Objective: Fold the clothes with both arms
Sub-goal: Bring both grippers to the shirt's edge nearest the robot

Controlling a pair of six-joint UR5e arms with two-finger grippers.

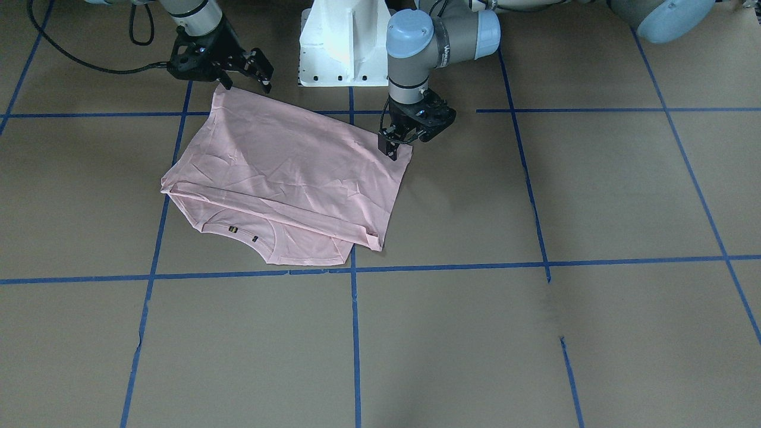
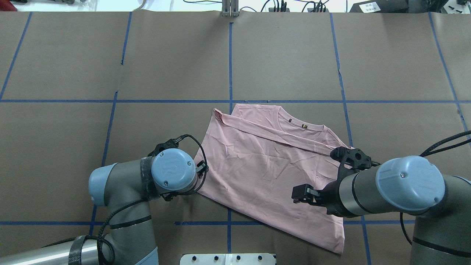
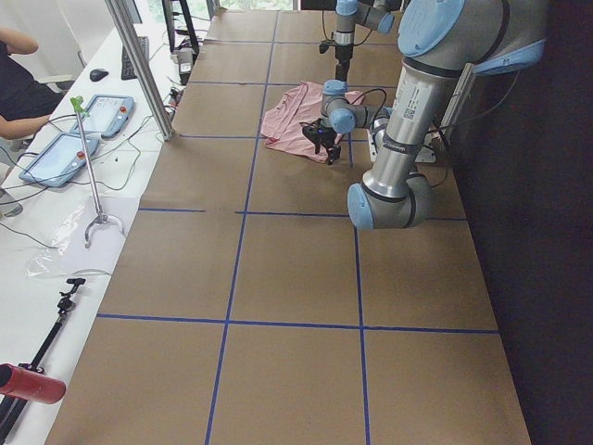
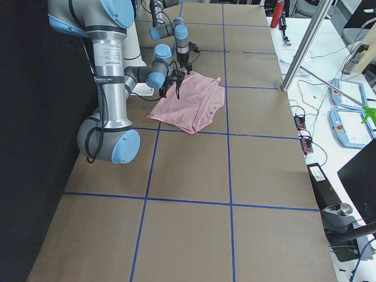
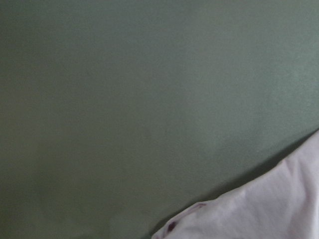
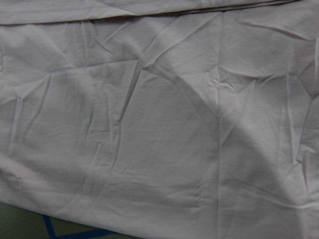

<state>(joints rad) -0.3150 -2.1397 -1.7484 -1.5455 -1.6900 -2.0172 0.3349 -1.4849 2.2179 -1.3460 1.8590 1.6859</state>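
Note:
The clothes are one pale pink T-shirt (image 1: 285, 172) folded over on the brown table, collar and small tags toward the far side (image 2: 265, 165). My left gripper (image 1: 404, 141) hangs low at the shirt's near corner, fingers spread and nothing between them. Its wrist view shows only that loose corner (image 5: 259, 214) lying on the table. My right gripper (image 1: 244, 74) is open well above the shirt. Its camera is filled with wrinkled fabric (image 6: 159, 124). The dog print is hidden.
The white pedestal base (image 1: 342, 41) stands just behind the shirt. Blue tape lines (image 1: 354, 333) grid the brown table. A side bench holds tablets (image 3: 69, 148) and cables, with a person's arm (image 3: 18, 83) at it. A metal post (image 3: 139, 65) stands at the table's edge.

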